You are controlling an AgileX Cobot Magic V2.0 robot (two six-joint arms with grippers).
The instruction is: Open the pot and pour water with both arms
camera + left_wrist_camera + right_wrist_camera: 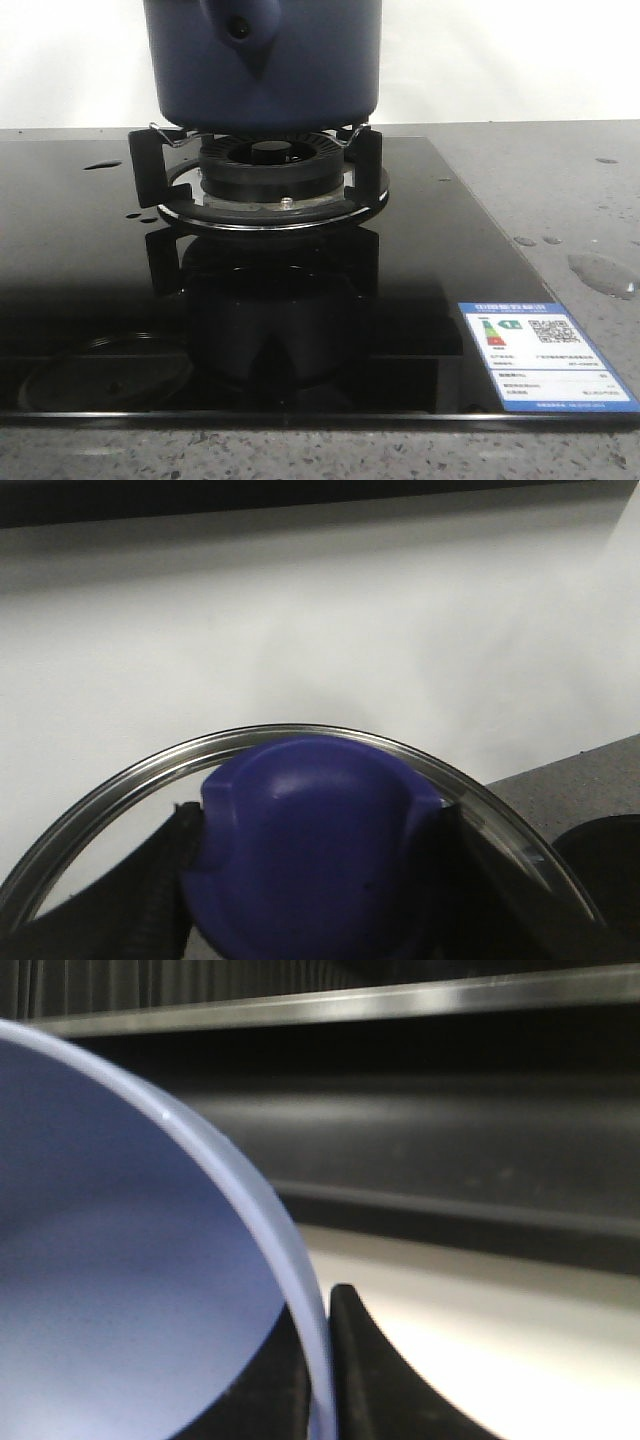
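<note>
The dark navy pot fills the top of the front view, directly over the black burner; its base is level with the pan supports, and I cannot tell whether it touches them. Its stubby handle faces the camera. My right gripper is shut on the rim of a light-blue container, one finger inside the wall and one outside. My left gripper is shut on the blue knob of a glass lid, held in front of a white wall. Water lies as a puddle and drops.
The glossy black glass hob carries the burner and a blue-and-white label at its front right corner. Grey speckled counter surrounds it. A few more drops sit on the glass at the left. Neither arm appears in the front view.
</note>
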